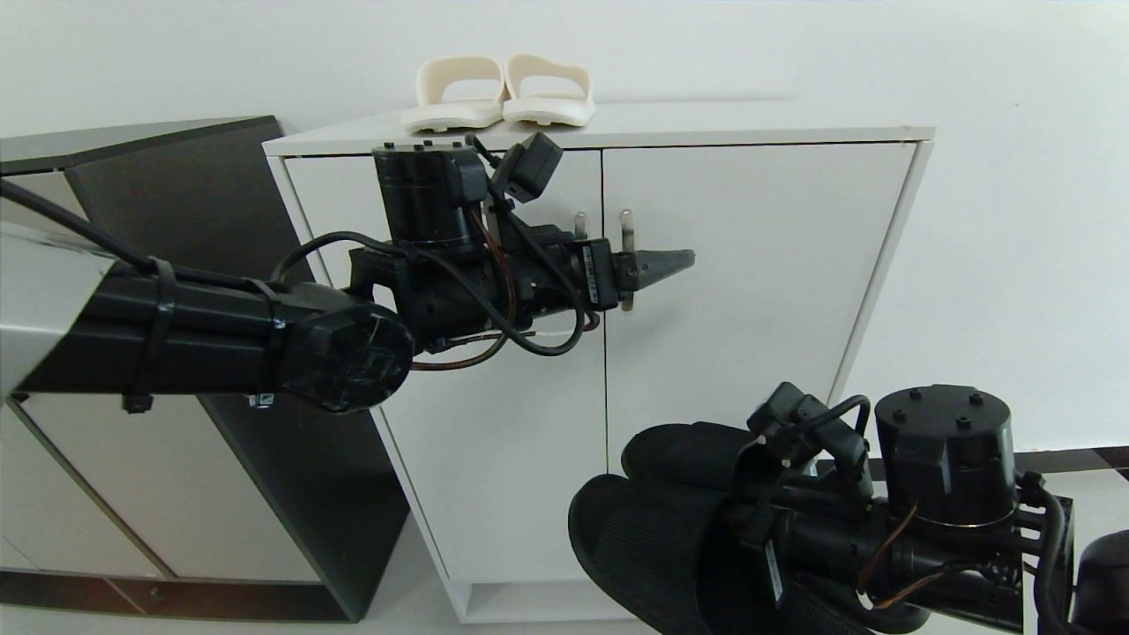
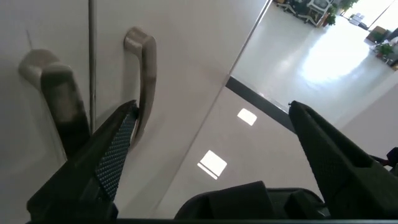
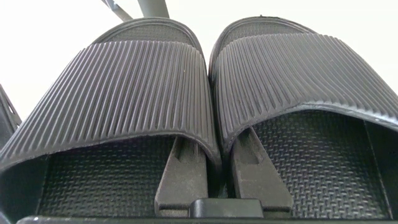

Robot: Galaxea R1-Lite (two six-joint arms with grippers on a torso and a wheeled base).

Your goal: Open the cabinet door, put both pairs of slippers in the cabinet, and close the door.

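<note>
White cabinet (image 1: pixel 758 291) directly ahead of the left gripper (image 1: pixel 675 259). Both doors are shut, with the centre seam just beside the gripper's wrist end. The fingertips lie across the right door (image 1: pixel 750 397), and the left door (image 1: pixel 494 459) is behind and below the arm.

Dark glossy unit (image 1: pixel 220 203) stands against the cabinet's side, well back from the left gripper along its arm.

Black slippers (image 1: pixel 653 520) are low in front of the right door and carried by the right gripper (image 3: pixel 216 155). One finger (image 3: pixel 180 180) is under each strap, and the two are pressed together on the adjoining inner walls of the pair. Soles and straps block everything beyond that gripper.

Cream slippers (image 1: pixel 500 93) sit side by side on the cabinet top, above the left gripper and slightly back toward its wrist, well apart from it.

Handles: the right door handle (image 2: pixel 144 68) is just inside one spread finger (image 2: pixel 115 152) of the left gripper. Contact cannot be told. The left door handle (image 2: pixel 53 93) is across the seam, outside that finger. Left gripper is spread wide — nothing held.

Surface and room: pale glossy floor (image 2: pixel 298 74) with a dark stripe (image 2: pixel 261 102) runs past the cabinet's far edge, beyond the left gripper's other finger. A plain white wall (image 1: pixel 1014 220) is behind the cabinet.
</note>
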